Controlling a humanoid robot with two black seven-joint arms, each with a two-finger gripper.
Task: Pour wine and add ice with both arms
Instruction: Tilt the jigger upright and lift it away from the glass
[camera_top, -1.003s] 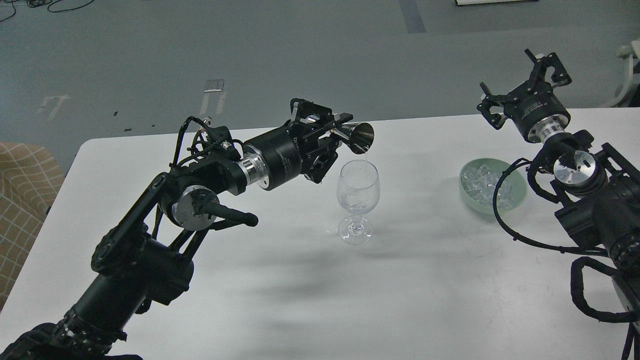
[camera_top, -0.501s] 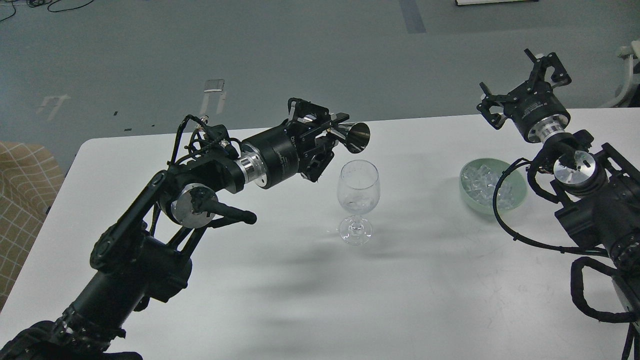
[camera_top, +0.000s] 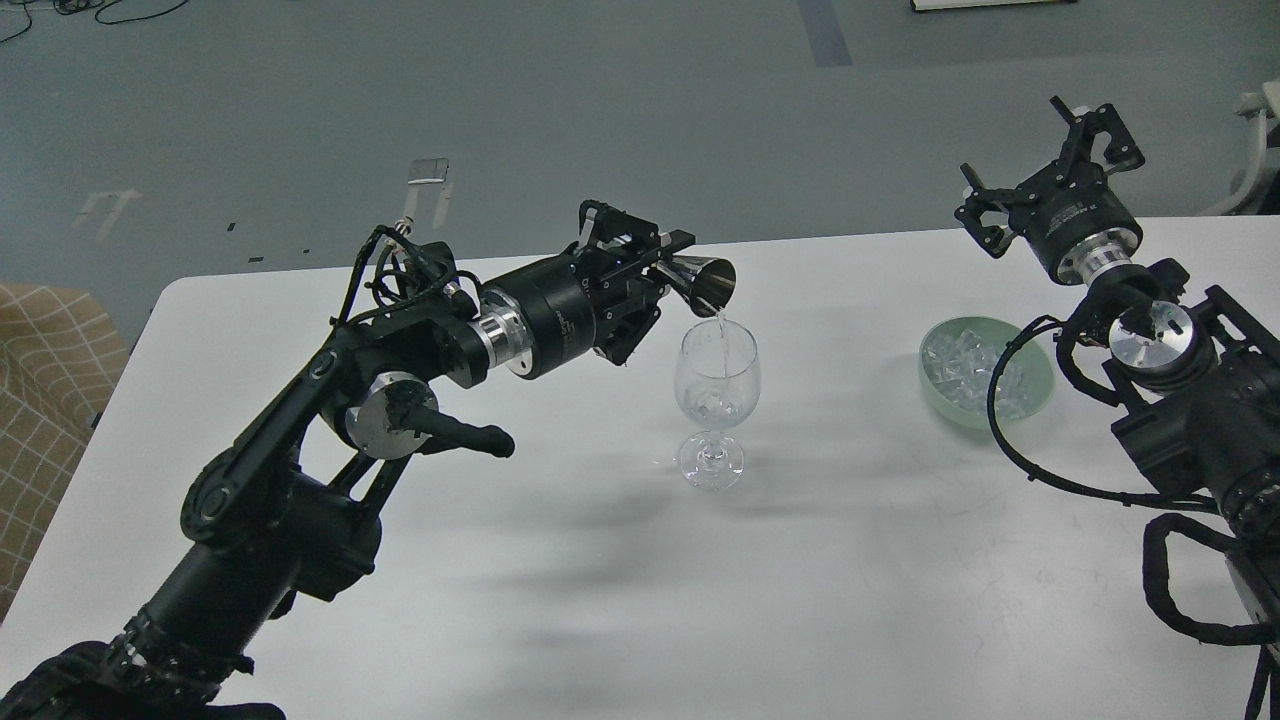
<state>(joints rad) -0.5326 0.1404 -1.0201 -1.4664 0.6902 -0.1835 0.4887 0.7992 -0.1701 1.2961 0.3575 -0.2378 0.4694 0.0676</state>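
A clear wine glass (camera_top: 716, 385) stands upright on the white table (camera_top: 820, 560), with a little clear liquid in its bowl. My left gripper (camera_top: 668, 262) is shut on a small shiny metal measuring cup (camera_top: 705, 281), tipped with its mouth over the glass's rim; a thin clear stream runs from it into the glass. Ice (camera_top: 965, 368) lies as small clear lumps in a pale green bowl (camera_top: 1035, 385) to the right. My right gripper (camera_top: 1045, 165) is open and empty, raised beyond the bowl.
My right arm's black cable (camera_top: 1000, 420) loops across the front of the green bowl. A tan checked seat (camera_top: 45, 380) stands beyond the table's left edge. The grey floor lies past the table's far edge.
My left gripper has tipped the metal cup down again. A stream runs into the glass again. The right arm has hardly moved.
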